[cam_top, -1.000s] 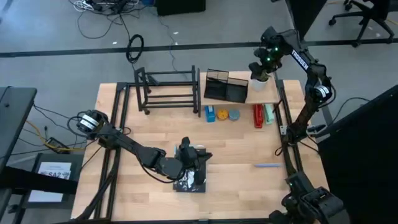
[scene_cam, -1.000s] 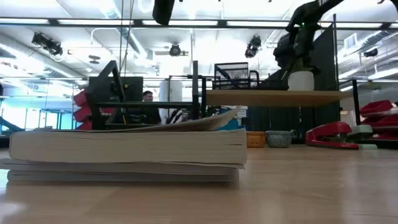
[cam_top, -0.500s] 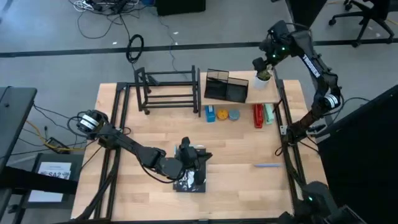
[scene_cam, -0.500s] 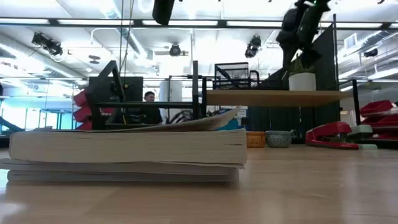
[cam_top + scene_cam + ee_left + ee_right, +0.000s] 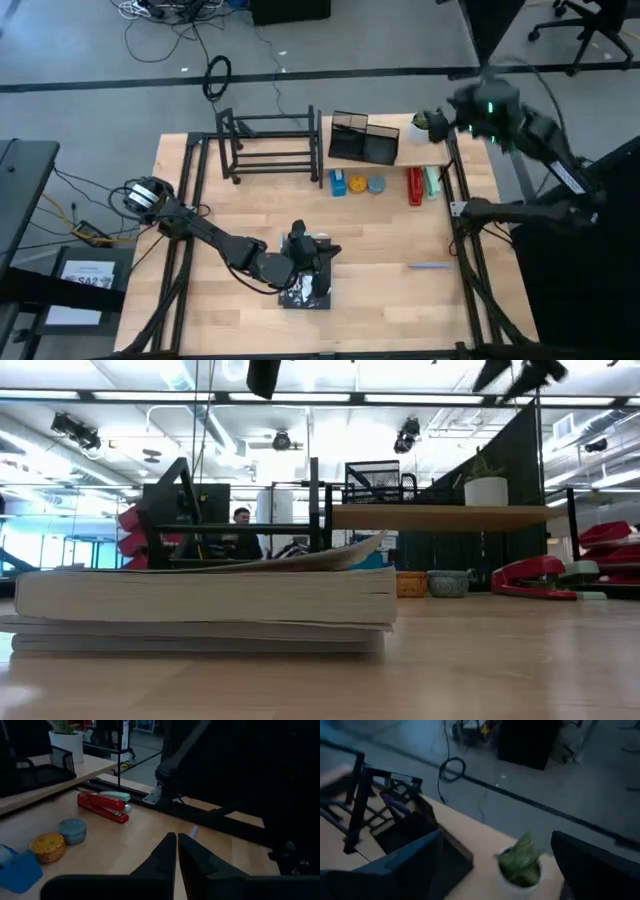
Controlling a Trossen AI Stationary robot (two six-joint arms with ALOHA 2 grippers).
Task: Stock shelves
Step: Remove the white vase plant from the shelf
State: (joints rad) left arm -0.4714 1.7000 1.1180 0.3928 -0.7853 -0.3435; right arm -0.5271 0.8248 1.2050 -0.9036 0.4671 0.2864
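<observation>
— Shelves: where do they stand?
— Both at the far side of the surface (image 5: 400,300). The black rack (image 5: 270,145) is on the left, its long axis running left to right along the far edge, its tiers bare. The wooden plank (image 5: 415,150) stands just to its right, lined up the same way.
— Anything on the plank?
— A mesh organizer (image 5: 363,138) on its left part; I can't tell if anything is in it. A potted plant (image 5: 422,123) stands at the far right corner, upright in a white pot.
— And in front of it?
— A blue item (image 5: 339,183), a yellow tin (image 5: 358,184), a grey-blue tin (image 5: 376,185) and a red stapler (image 5: 415,186), in a row.
— The arms?
— The left end effector (image 5: 305,252) is low at the near middle, over a stack of books (image 5: 305,288), fingers together. The right end effector (image 5: 495,865) is raised beyond the plank's right end, above the plant, fingers wide apart.
— Open room?
— The near right of the surface is mostly bare, with only a pen (image 5: 430,265) there.
</observation>
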